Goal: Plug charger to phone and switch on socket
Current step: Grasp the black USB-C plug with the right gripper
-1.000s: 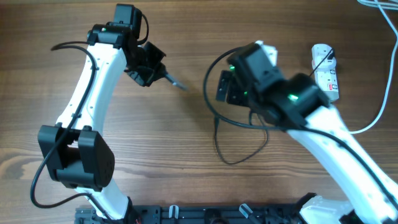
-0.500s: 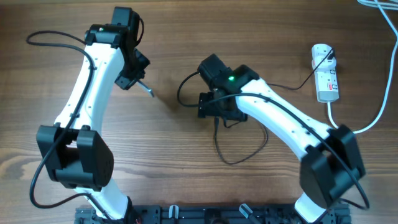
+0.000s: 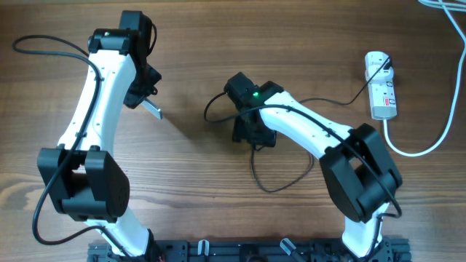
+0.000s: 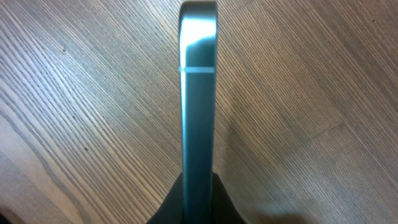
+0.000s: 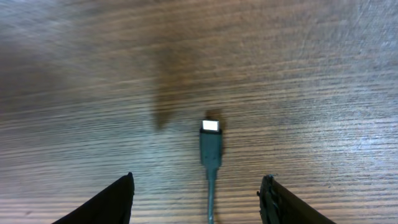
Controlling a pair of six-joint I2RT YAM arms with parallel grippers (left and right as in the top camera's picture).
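Charger (image 5: pixel 211 149) plug tip lies on the table (image 5: pixel 311 62) midway between the right gripper's (image 5: pixel 198 202) spread fingers (image 5: pixel 106 205), untouched. Only the right wrist view shows this; overhead, the gripper hides it. In the left wrist view the phone (image 4: pixel 199 112) stands edge-on, its lower end clamped in the left gripper (image 4: pixel 199 202). Overhead alone shows the socket (image 3: pixel 381 87), well right of both jaws.

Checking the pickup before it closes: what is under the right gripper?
The charger's plug tip sits on or just above the wooden table, between the right gripper's open fingers. Overhead, the gripper hides it.
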